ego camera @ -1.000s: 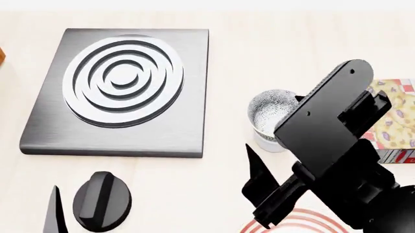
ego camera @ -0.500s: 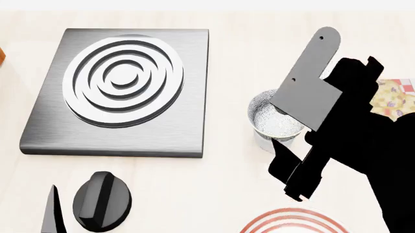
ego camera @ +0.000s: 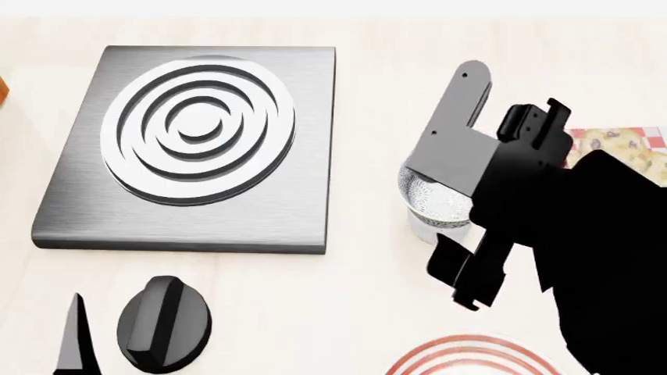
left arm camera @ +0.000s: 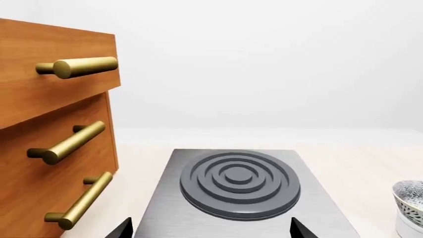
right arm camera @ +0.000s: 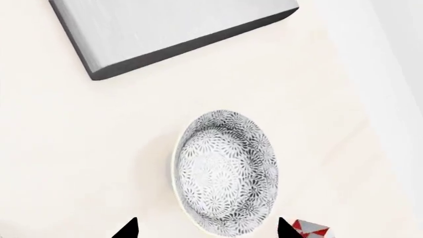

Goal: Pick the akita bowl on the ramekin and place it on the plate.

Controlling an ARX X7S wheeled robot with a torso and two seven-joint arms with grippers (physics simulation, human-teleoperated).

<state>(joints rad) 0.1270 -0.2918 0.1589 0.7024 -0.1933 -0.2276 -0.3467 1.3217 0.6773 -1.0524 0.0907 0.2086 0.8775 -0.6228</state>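
The akita bowl (ego camera: 433,197), speckled grey-black on white, sits on the white ramekin (ego camera: 423,227) right of the stove slab. My right arm hangs over it and hides its right side. The right wrist view looks down into the akita bowl (right arm camera: 226,171). My right gripper (right arm camera: 206,231) is open above it, fingertips (right arm camera: 130,229) wide on either side, holding nothing. The red-ringed plate (ego camera: 466,356) shows at the near edge, partly cut off. My left gripper (left arm camera: 211,231) is open and empty, facing the burner. At the left wrist view's edge are the akita bowl (left arm camera: 409,197) and ramekin (left arm camera: 411,225).
A grey stove slab (ego camera: 62,211) with a ringed burner (ego camera: 198,129) lies at left, a black knob (ego camera: 164,322) in front of it. A patterned red-and-white box (ego camera: 615,144) is behind my right arm. A wooden drawer cabinet (left arm camera: 46,144) with brass handles stands beside the slab.
My right arm has swung farther back and over the bowl, now covering more of it. Its fingers have risen off the plate area. The left arm has barely shifted.
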